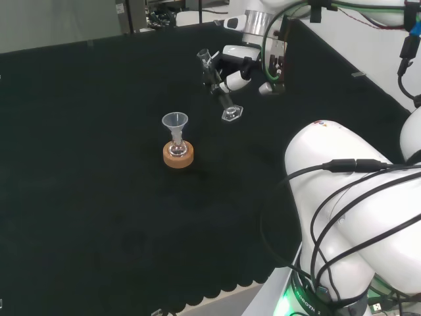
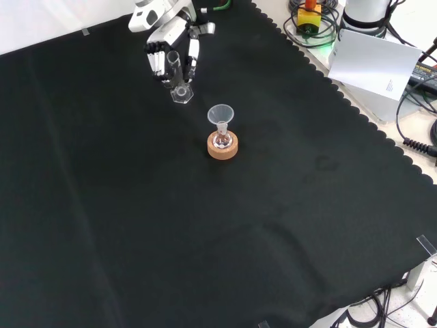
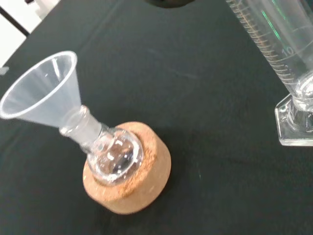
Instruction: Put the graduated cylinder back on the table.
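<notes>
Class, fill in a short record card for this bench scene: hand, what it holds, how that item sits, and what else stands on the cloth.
hand: fingers curled round the graduated cylinder
cylinder pose: tilted in the head view, base low, near the black cloth; contact cannot be told
other ware: round flask on a cork ring
on flask: clear funnel in its neck

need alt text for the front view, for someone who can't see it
A black and white robot hand at the top of the view grips a clear graduated cylinder, its hexagonal base low over or on the black cloth. Just below it, a small round flask with a clear funnel in its neck sits in a cork ring.
</notes>
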